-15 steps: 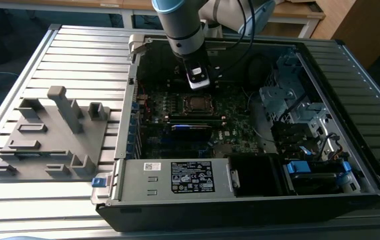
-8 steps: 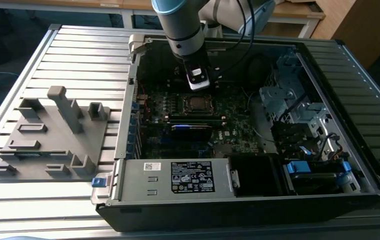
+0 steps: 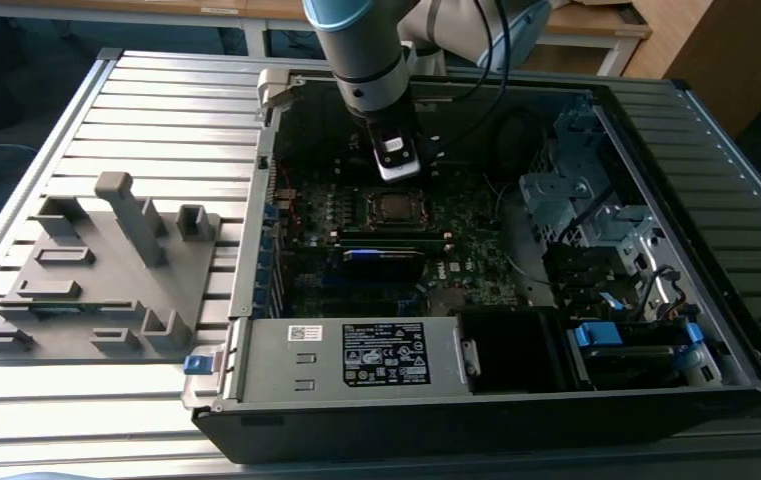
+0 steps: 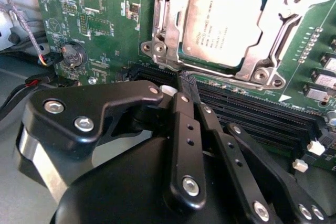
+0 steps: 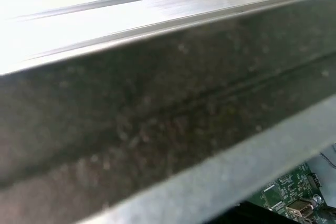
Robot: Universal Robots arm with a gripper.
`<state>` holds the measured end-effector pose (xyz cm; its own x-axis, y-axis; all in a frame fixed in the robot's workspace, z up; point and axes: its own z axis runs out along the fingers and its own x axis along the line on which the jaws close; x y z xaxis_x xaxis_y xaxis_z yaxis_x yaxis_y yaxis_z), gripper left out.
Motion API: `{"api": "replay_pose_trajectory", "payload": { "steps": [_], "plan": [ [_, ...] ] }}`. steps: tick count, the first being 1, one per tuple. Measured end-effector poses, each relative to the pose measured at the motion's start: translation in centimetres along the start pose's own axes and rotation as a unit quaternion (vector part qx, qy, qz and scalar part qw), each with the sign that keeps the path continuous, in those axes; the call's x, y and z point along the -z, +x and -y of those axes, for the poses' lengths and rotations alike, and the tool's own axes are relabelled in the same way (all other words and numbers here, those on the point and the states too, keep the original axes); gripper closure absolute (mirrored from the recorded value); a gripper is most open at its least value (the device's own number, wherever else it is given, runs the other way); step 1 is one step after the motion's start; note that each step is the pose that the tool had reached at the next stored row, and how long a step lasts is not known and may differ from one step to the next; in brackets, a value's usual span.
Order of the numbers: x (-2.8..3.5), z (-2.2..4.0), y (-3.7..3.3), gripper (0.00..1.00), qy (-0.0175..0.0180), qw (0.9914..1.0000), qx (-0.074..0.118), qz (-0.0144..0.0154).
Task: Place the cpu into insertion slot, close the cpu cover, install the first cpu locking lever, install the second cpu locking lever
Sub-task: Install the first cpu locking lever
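Note:
The cpu (image 4: 220,24), a silver-grey square chip, lies flat in its socket on the green motherboard. The cpu cover (image 4: 167,30), a shiny metal frame, lies down around it. A thin metal lever (image 4: 231,76) runs along the socket edge nearest my fingers. My gripper (image 4: 186,82) is shut, and the black fingers (image 4: 184,129) meet at a point touching that edge of the socket. In the exterior view the gripper (image 3: 398,170) hangs just above the cpu (image 3: 394,207) inside the open computer case.
Black memory slots (image 4: 262,119) lie beside the socket under my fingers. A grey fixture block (image 3: 100,270) sits on the exterior view's left. The power supply box (image 3: 353,355) and drive bays (image 3: 580,200) crowd the case. A case wall (image 5: 157,119) is close to the first wrist camera.

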<state>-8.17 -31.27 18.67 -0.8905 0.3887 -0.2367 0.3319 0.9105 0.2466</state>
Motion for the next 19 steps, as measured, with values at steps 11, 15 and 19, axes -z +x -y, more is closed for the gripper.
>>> {"api": "replay_pose_trajectory", "payload": {
  "steps": [11,15,19],
  "plan": [
    [0.05,0.40,-0.24,0.89,-0.0008,1.00000,0.000,-0.0003],
    [0.09,0.41,-0.27,0.89,-0.0081,0.99996,-0.003,-0.0032],
    [0.30,0.39,-0.33,0.89,-0.0146,0.99986,-0.005,-0.0063]
  ]
}}
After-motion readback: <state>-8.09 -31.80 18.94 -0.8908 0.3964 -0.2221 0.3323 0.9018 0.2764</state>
